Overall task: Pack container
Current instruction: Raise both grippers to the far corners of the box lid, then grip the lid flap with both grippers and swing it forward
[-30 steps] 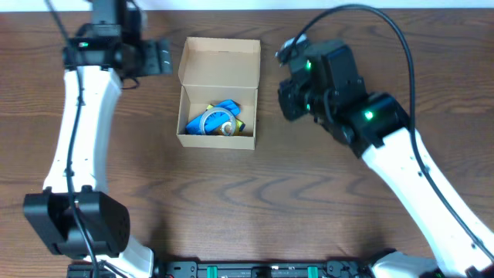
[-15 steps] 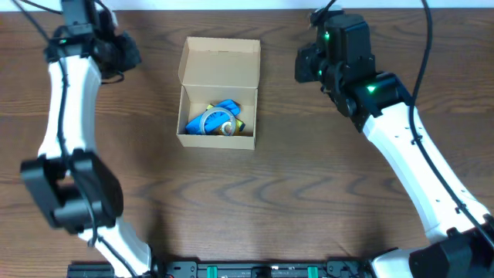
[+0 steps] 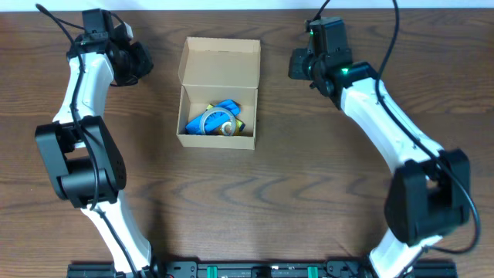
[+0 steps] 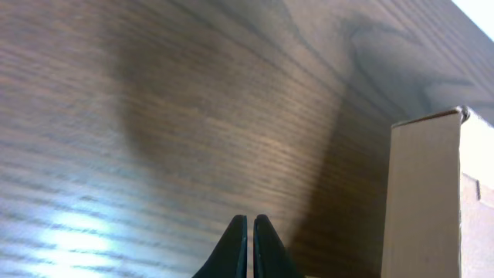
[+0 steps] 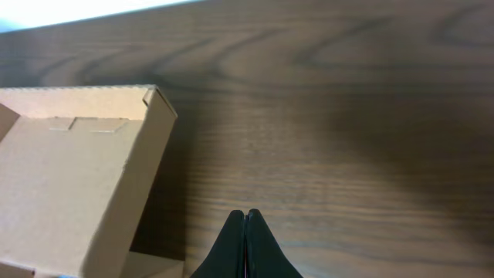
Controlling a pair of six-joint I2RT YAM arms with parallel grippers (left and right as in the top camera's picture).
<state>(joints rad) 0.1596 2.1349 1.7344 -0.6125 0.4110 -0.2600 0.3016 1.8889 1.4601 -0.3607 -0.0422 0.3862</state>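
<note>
The left gripper (image 4: 248,220) and the right gripper (image 5: 246,213) are both pinched together and empty, one at each side of the container (image 3: 220,66), which sits far-centre with its flap open. I think one gripper should steady a wall while the other folds the flap nearward.

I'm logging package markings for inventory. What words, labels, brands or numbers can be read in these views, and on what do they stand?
No text can be read in any view.
container: plain tan cardboard, no print showing.
blue packet inside it: any print is too small and blurred to read.
tape roll inside it: no legible marking.
</note>
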